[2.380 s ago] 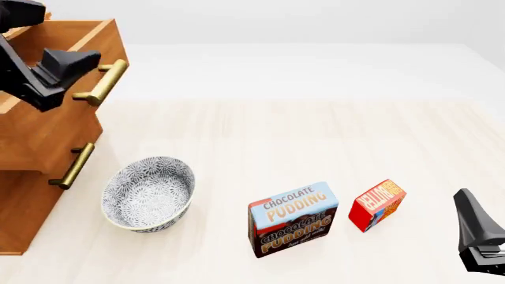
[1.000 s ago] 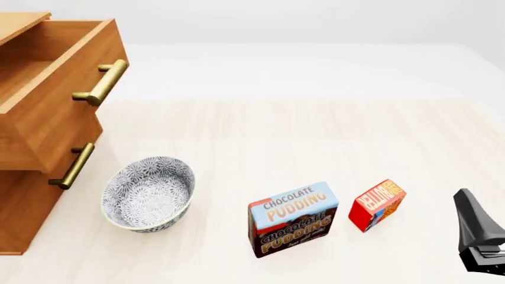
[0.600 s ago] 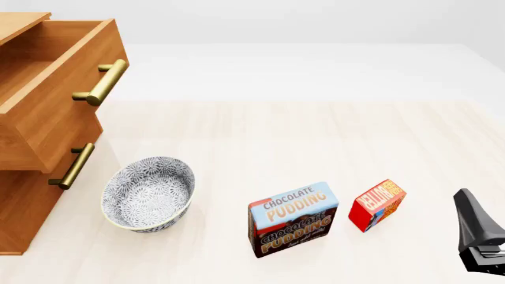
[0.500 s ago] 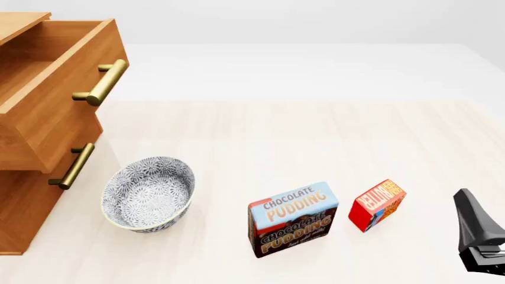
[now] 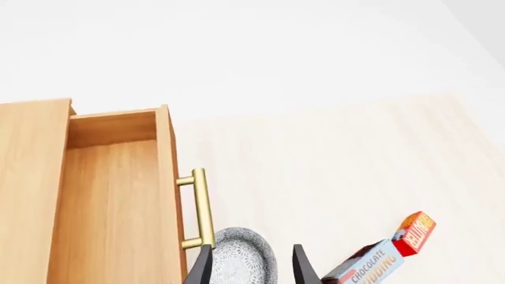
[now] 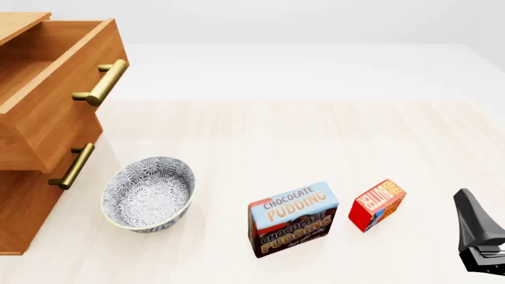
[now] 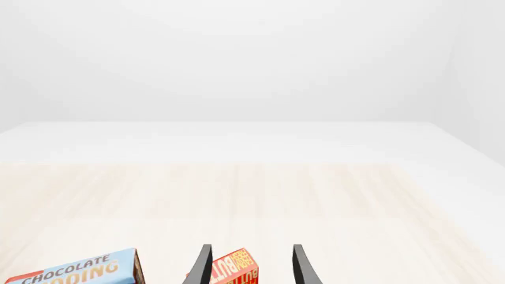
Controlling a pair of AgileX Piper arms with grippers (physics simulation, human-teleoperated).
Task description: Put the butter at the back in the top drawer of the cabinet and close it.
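Observation:
The butter (image 6: 377, 205), a small red box, stands on the table at the front right, beside the pudding box. The cabinet (image 6: 23, 213) is at the far left, and its top drawer (image 6: 59, 97) is pulled out, its inside bare wood (image 5: 110, 207) behind the brass handle (image 6: 103, 83). My right gripper (image 6: 472, 225) hovers open to the right of the butter. The right wrist view shows the butter (image 7: 234, 271) between the open fingertips but farther off. My left gripper (image 5: 251, 272) is open and high up, looking down at the drawer. It is outside the front view.
A brown-and-blue Chocolate Pudding box (image 6: 294, 219) stands just left of the butter. A patterned grey bowl (image 6: 148, 192) sits in front of the cabinet, under the open drawer's corner. One lower drawer is shut, with a handle (image 6: 73, 165) sticking out.
The left arm was at the top drawer's handle 2.4 s ago and has since drawn back out of the front view. The drawer stays open. The right arm has not moved.

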